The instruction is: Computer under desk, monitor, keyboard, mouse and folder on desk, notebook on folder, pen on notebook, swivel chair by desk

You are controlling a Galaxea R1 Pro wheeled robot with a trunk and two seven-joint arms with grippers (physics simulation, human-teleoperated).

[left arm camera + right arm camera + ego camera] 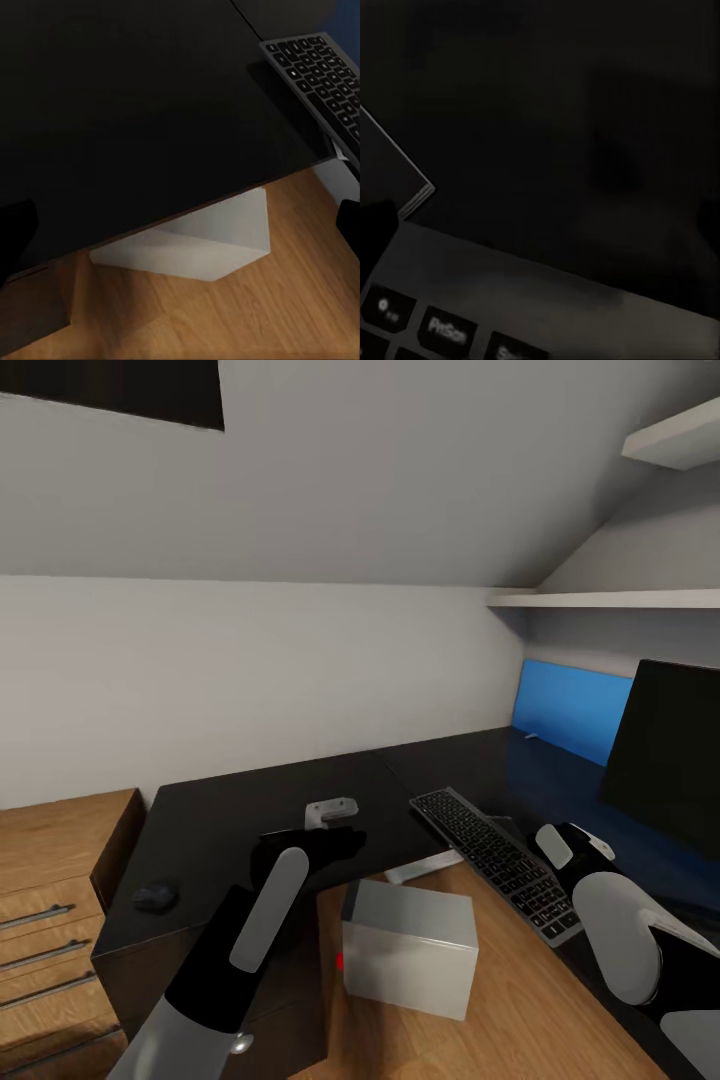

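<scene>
While both arms hover over counter (240, 800), hand states: cannot tell. Keyboard (495, 855) overhangs counter's inner front edge, beside monitor (665, 755); computer (410, 950) on floor below. Risk: right arm (620, 935) nudges keyboard, it tips off onto computer.

Both arms forward, tools' state unclear

The head camera looked down from afar at the glossy black L-shaped surface (250, 800); both wrist cameras closely shared its slim dark grey keyboard (319, 71).
</scene>
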